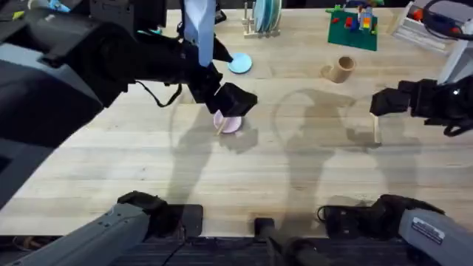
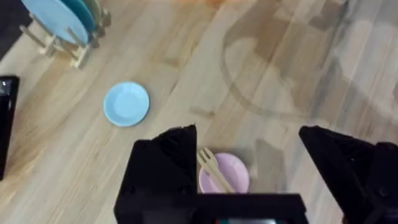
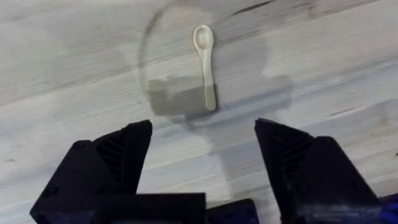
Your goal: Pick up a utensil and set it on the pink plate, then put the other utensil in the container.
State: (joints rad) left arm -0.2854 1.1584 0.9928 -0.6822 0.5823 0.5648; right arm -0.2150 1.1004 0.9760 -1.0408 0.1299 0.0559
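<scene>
Fork on pink plate; cup apart

Pale wooden plank table, soft shadows across it, dish rack at far edge

The left gripper is seen with its two black fingers spread wide apart, nothing being held between them. In the gap between the fingers, close against one finger, the pink plate is seen lying flat on the wooden table. The wooden fork is laid on the pink plate, its short tines pointing away from the gripper and its handle running back toward the gripper body. Beyond the fingertips, a light blue plate is set flat on the table, apart from the pink one. Farther off still, a wooden rack is seen holding blue plates upright.
</scene>
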